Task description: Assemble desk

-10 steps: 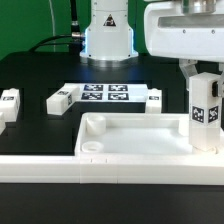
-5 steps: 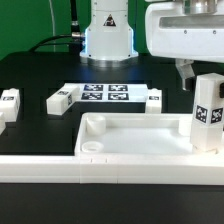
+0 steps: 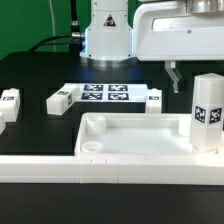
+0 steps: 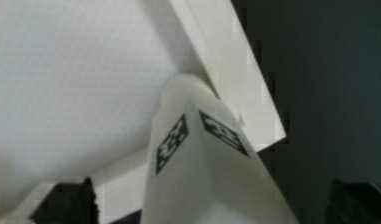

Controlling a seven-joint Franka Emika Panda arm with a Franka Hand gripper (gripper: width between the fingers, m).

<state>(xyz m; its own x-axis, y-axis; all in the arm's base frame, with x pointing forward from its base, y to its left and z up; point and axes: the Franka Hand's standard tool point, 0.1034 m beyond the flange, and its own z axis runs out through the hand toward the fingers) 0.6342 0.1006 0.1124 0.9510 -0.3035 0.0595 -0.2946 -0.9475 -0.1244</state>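
The white desk top [image 3: 130, 140], a tray with a raised rim, lies at the front middle. One white leg [image 3: 207, 112] with a tag stands upright in the tray's corner on the exterior view's right. My gripper [image 3: 178, 74] hangs just above it, towards the exterior view's left, open and empty. In the wrist view the tagged leg [image 4: 205, 150] rises between my dark fingertips [image 4: 71, 200] with gaps on both sides, over the tray [image 4: 80, 90]. Three more legs lie on the black table: two on the exterior view's left [image 3: 8, 101] [image 3: 60, 98] and one beside the marker board [image 3: 153, 99].
The marker board [image 3: 105, 94] lies flat at the back middle, in front of the robot base [image 3: 107, 35]. A long white rail [image 3: 90, 168] runs along the front of the tray. A green backdrop stands behind the table.
My gripper has let go of the upright leg. The leg's top now shows free; the leg stays standing in the tray.
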